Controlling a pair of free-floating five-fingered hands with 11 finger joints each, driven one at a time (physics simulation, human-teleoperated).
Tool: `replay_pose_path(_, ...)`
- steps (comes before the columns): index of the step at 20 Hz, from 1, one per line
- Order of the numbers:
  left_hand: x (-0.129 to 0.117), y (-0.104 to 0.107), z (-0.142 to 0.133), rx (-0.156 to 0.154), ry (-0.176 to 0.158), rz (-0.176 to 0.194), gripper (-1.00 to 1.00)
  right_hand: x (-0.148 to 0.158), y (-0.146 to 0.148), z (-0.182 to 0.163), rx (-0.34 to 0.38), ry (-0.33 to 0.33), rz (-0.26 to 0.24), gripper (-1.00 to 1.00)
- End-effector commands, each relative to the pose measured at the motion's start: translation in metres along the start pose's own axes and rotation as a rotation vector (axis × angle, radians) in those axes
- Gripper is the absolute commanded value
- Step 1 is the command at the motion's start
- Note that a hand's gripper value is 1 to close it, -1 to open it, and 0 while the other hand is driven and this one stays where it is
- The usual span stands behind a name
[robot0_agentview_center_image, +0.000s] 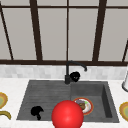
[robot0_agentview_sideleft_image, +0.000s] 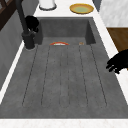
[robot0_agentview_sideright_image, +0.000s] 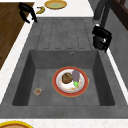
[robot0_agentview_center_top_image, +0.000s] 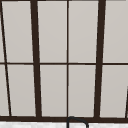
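Observation:
My right hand (robot0_agentview_center_image: 75, 76) hovers just right of the black faucet's base (robot0_agentview_center_image: 67, 78), at the back of the sink; its fingers hang loosely bent and hold nothing. It also shows in the right side view (robot0_agentview_sideright_image: 101, 38) and in the left side view (robot0_agentview_sideleft_image: 31, 23), close beside the faucet (robot0_agentview_sideleft_image: 28, 37). My left hand (robot0_agentview_center_image: 37, 112) floats over the front left corner of the drainboard (robot0_agentview_center_image: 42, 96), fingers relaxed and empty (robot0_agentview_sideleft_image: 117, 63) (robot0_agentview_sideright_image: 27, 11). In the basin lies a red-rimmed plate (robot0_agentview_sideright_image: 70, 81) with food on it.
A big red ball (robot0_agentview_center_image: 67, 115) shows in the foreground of the front view. A small round scrap (robot0_agentview_sideright_image: 38, 91) lies in the basin's corner. Yellow plates (robot0_agentview_center_image: 124, 110) (robot0_agentview_sideright_image: 55, 4) rest on the counter on both sides, a banana (robot0_agentview_sideright_image: 40, 10) on the left, a white jar (robot0_agentview_sideleft_image: 47, 3) on the right.

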Motion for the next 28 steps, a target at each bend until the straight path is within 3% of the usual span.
replay_pose_path(1,0.0,0.0,0.0,0.0,0.0,0.0,0.0,0.02,-0.003,0.003,0.078,-0.049,-0.088,1.0)
replay_pose_path(3,0.0,0.0,0.0,0.0,0.0,0.0,0.0,0.016,-0.004,0.002,0.1,-0.056,-0.137,1.0)
replay_pose_path(7,0.0,0.0,0.0,0.0,0.0,0.0,0.0,0.02,-0.005,0.001,0.111,-0.041,-0.101,1.0)
replay_pose_path(10,0.0,0.0,0.0,0.0,0.0,0.0,0.0,0.014,-0.007,0.0,0.144,-0.053,-0.166,1.0)
replay_pose_path(15,0.0,0.0,0.0,0.0,0.0,0.0,0.0,0.026,-0.012,-0.002,0.178,-0.03,-0.09,1.0)
replay_pose_path(18,0.0,0.0,0.0,0.0,0.0,0.0,0.0,0.025,-0.011,0.006,0.119,0.007,-0.082,1.0)
replay_pose_path(20,0.0,0.0,0.0,0.0,0.0,0.0,0.0,0.031,-0.008,0.01,0.085,0.057,-0.038,1.0)
replay_pose_path(23,0.0,0.0,0.0,0.0,0.0,0.0,0.0,0.025,-0.004,0.014,0.044,0.057,-0.029,1.0)
replay_pose_path(28,0.0,0.0,0.0,0.0,0.0,0.0,0.0,0.041,-0.002,0.026,0.01,0.201,0.018,1.0)
